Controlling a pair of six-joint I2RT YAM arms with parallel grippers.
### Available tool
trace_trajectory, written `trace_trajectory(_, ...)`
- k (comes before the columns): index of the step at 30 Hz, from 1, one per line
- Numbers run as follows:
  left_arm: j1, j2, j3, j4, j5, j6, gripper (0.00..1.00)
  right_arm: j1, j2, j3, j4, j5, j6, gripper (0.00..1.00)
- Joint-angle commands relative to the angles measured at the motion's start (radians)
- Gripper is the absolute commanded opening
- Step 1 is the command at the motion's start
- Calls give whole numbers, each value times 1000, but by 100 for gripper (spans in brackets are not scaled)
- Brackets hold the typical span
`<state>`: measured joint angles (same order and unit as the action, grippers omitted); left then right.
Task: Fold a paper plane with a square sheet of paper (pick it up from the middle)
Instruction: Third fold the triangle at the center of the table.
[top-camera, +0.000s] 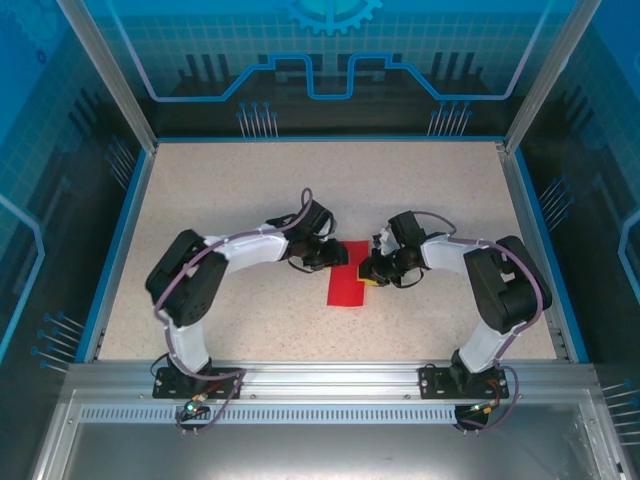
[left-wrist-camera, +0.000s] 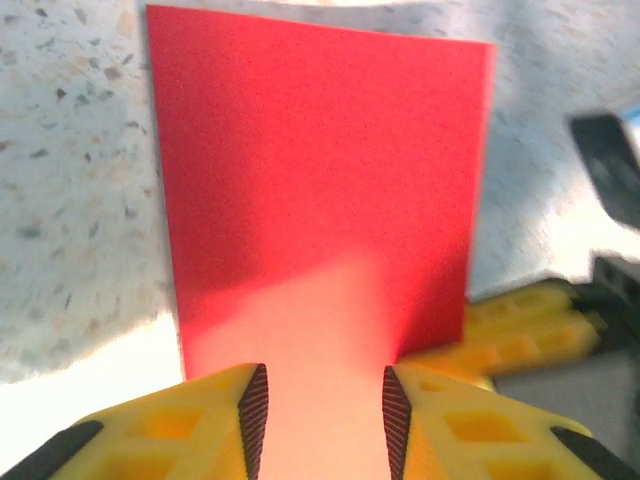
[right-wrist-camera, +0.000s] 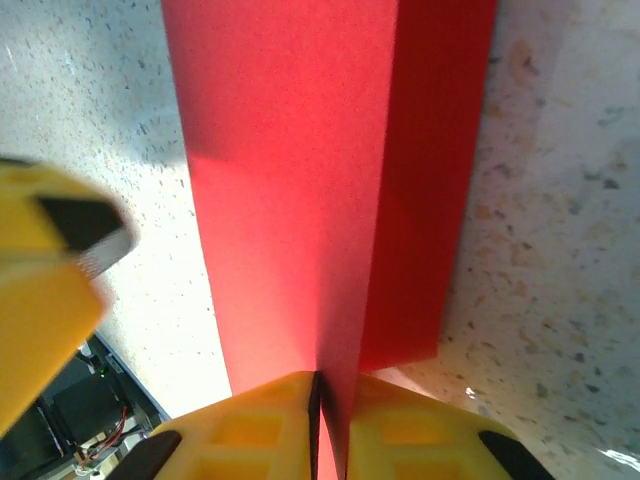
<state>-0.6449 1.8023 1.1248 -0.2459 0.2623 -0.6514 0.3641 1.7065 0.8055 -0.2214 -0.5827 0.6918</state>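
My right claw (right-wrist-camera: 320, 420) was pressed together on the square sheet of paper (right-wrist-camera: 300, 200), pinching one edge where two layers seemed to meet. My left claw (left-wrist-camera: 322, 415) stood spread, the red sheet lying flat in the gap between its fingers and gripped by neither.

I judged the hold thin. With only one pinch at the rim, a pull could have slid the layers over each other and spoiled the crease, or torn the paper. Had I lifted, the loose flap might have sprung open. My two claws also sat close together over the sheet, so a careless closing move could have knocked one against the other or scuffed the paper across the desk (top-camera: 250, 190).

From above, the sheet lay near the desk's middle, the left claw at its 11 o'clock corner and the right at its 2 o'clock side. It was a rectangle with no tip, so it pointed nowhere; its long axis ran roughly 12 to 6 o'clock, leaning slightly toward 1.
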Motion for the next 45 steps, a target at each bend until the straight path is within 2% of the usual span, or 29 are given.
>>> trace_trajectory(1, -72, -125, -62, 17, -91, 117, 44, -17, 14, 28, -46, -1, 0, 14)
trace_trajectory(5, -253, -185, -100, -34, -285, 265, 51, -19, 11, 40, -64, -16, -8, 14)
trace_trajectory(8, -378, -148, -72, -84, -430, 340, 54, -18, 5, 49, -90, -10, -21, 14)
trace_trajectory(13, -493, -33, 7, -154, -567, 392, 55, -22, -6, 38, -90, -17, -24, 15)
trace_trajectory(20, -518, 29, 30, -151, -687, 397, 57, -22, -13, 32, -87, -26, -26, 16)
trace_trajectory(27, -519, 67, 64, -127, -711, 416, 55, -25, -21, 42, -100, -29, -29, 17)
trace_trajectory(30, -518, 65, 66, -117, -736, 418, 49, -26, -17, 44, -104, -29, -32, 17)
trace_trajectory(35, -518, 50, 47, -123, -774, 416, 33, -30, -11, 54, -118, -29, -41, 18)
trace_trajectory(40, -516, 49, 55, -157, -784, 406, 9, -34, -20, 57, -124, -26, -44, 18)
trace_trajectory(43, -512, 43, 49, -155, -775, 400, 0, -36, -23, 61, -133, -20, -49, 21)
trace_trajectory(45, -505, 30, 38, -142, -753, 394, 0, -41, -29, 64, -143, -10, -55, 26)
